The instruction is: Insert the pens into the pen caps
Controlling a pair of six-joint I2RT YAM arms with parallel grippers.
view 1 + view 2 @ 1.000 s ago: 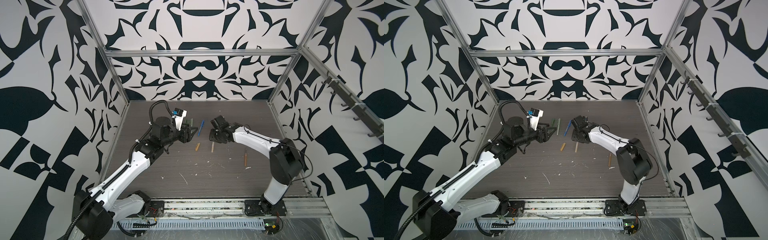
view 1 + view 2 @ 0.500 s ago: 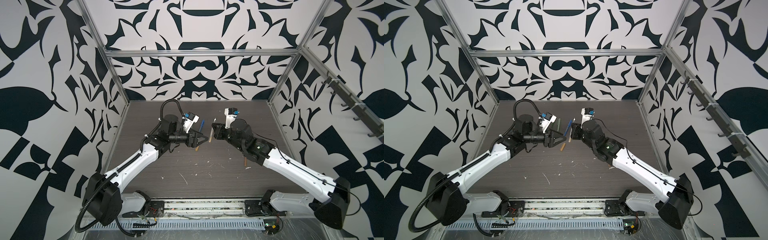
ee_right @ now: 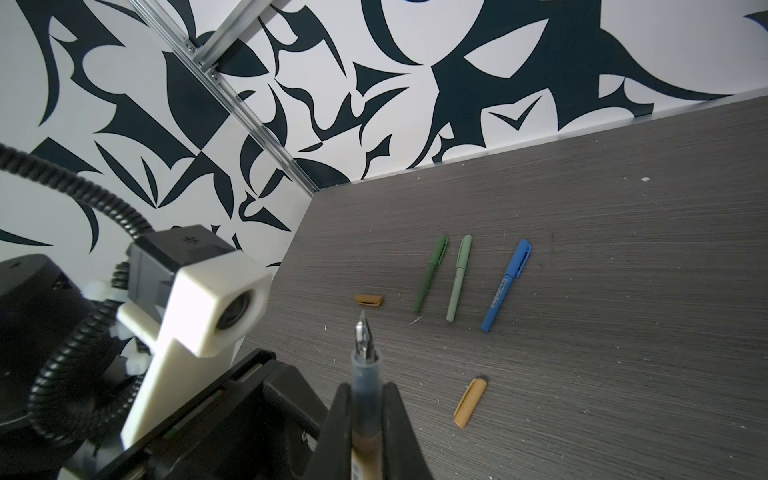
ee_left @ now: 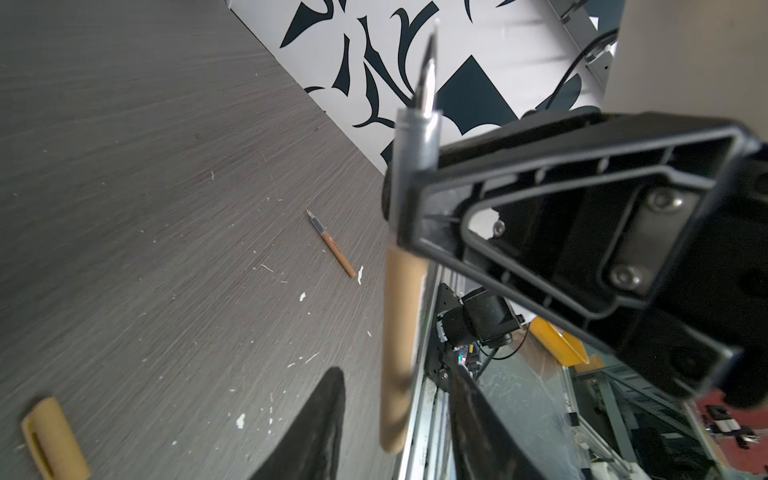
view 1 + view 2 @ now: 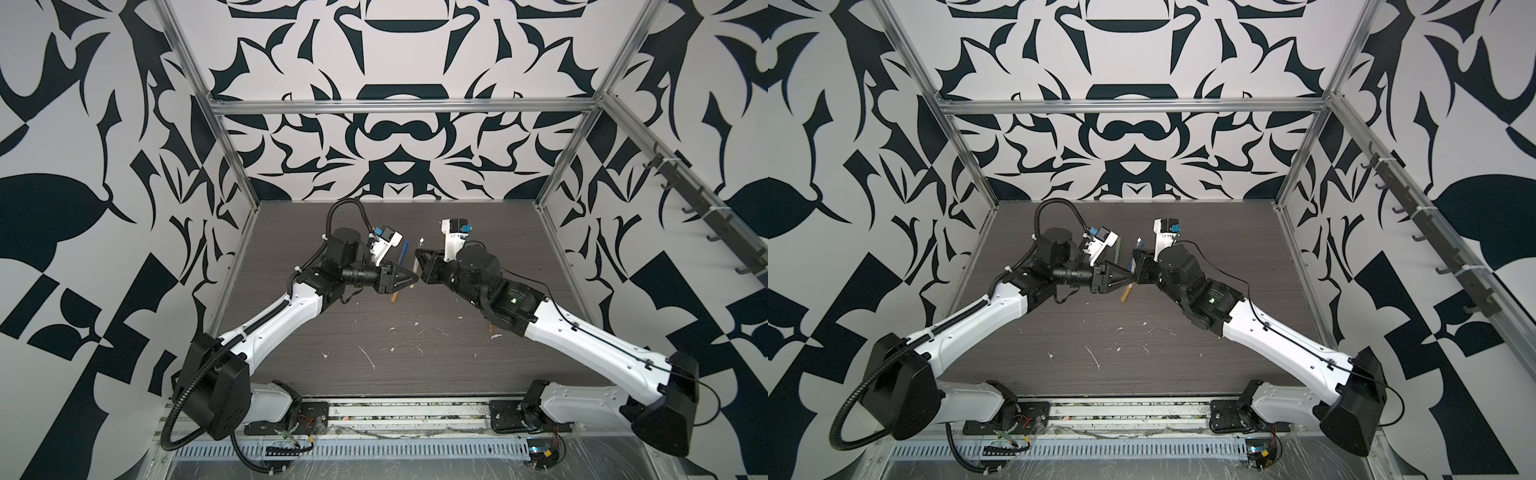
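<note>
Walls (image 5: 399,145): white panels with bold black leaf shapes close the back and both sides.
Frame (image 5: 399,106): silver metal bars run along the wall joints.
Hook rail (image 5: 706,216): a row of dark hooks on the right wall.
Table (image 5: 415,374): dark grey wood grain, dull and scuffed.
Right gripper (image 3: 365,388): clamped on the tan pen (image 4: 401,324), held above the table with the nib pointing up.
Left gripper (image 5: 411,277): fingers apart on either side of the tan pen's barrel, with a gap on each side.
Capped pens: dark green pen (image 3: 430,274), pale green pen (image 3: 458,278) and blue pen (image 3: 506,286) lie side by side near the back wall.
Orange-brown pen (image 4: 332,245): uncapped, flat on the table.
Tan cap (image 3: 470,402): lying on the table, apart from the orange-brown cap (image 3: 369,299).
Flecks (image 5: 368,357): white scraps scattered over the front half.
</note>
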